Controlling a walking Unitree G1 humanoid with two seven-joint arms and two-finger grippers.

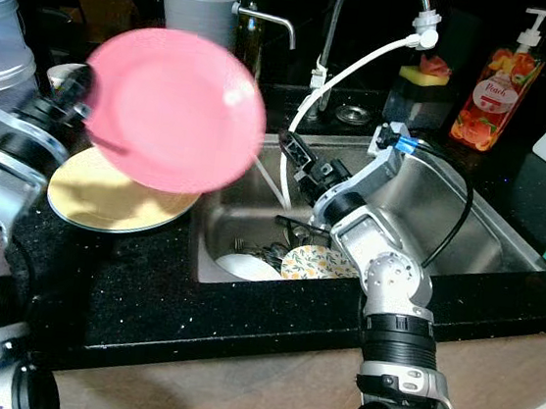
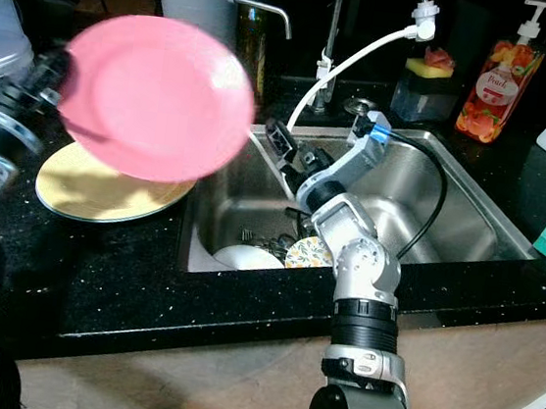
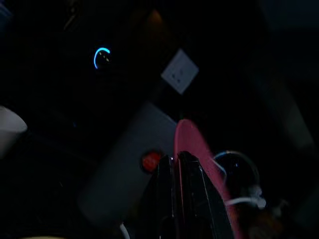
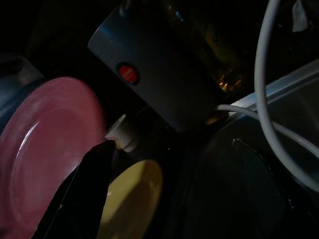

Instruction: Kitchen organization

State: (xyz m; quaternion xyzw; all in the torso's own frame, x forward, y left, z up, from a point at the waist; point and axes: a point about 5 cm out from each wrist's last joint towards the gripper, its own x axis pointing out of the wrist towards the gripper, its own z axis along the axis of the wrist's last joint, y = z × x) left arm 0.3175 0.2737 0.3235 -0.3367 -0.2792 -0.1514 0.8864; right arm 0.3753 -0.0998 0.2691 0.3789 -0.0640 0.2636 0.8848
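Now pink plate (image 1: 175, 109), round, glossy, blurred

A black speckled countertop (image 1: 144, 298) carries a yellow plate (image 1: 106, 200) at left centre (soap bottle (image 1: 495, 87) upper right).

Black speckled bench (image 1: 145, 289) with a beige front panel (image 1: 232, 387) below its edge. A stainless sink (image 1: 468, 227) is set into it, with a chrome faucet (image 1: 350, 6) behind. The backdrop is dark; a blue ring light (image 3: 101, 58) glows there.
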